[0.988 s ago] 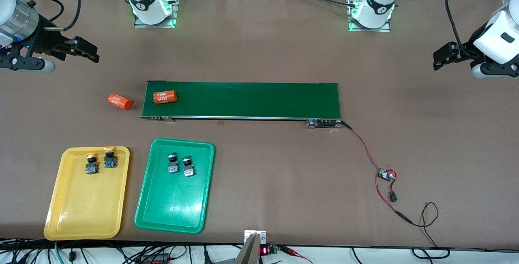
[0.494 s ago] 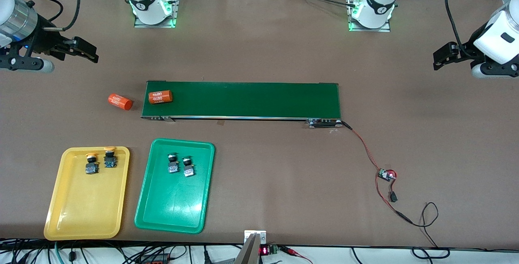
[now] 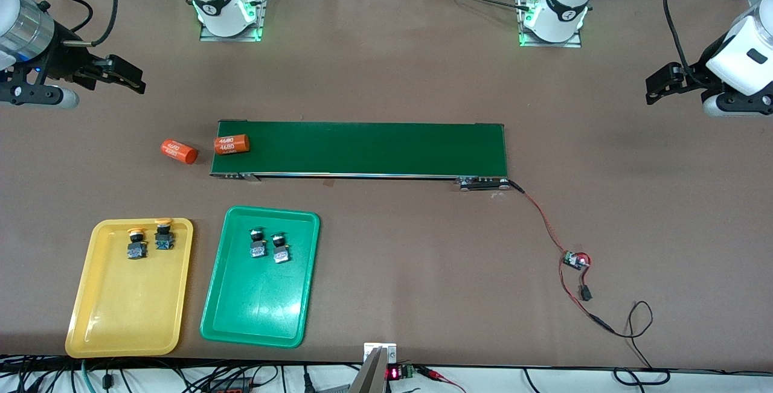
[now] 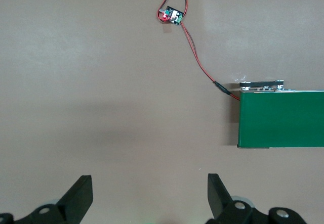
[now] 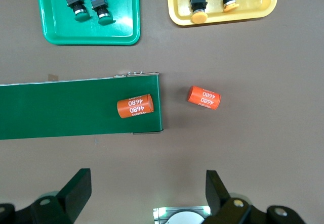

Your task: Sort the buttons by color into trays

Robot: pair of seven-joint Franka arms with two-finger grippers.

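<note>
Where the table lies nearest the front camera, we see the yellow tray (image 3: 127, 314) and, beside it, the green tray (image 3: 256, 314), both toward the right arm's end. Two yellow-capped buttons (image 3: 137, 243) (image 3: 163, 235) lie in the yellow tray; two green-capped buttons (image 3: 257, 243) (image 3: 279, 249) lie in the green tray, their caps hard to make out from the front.

Farther off runs the conveyor belt (image 3: 374, 148), with one orange cylinder (image 3: 232, 144) at its end and a second orange cylinder (image 3: 179, 151) on the table just past it. A red wire (image 3: 546, 224) leads from the belt's other end to a small circuit board (image 3: 575, 259).

Farthest, we find the right gripper (image 3: 124, 76) empty with fingers spread wide, over bare table. The left gripper (image 3: 663, 83) is likewise wide open and empty; both arms are cut off by the frame edges.
</note>
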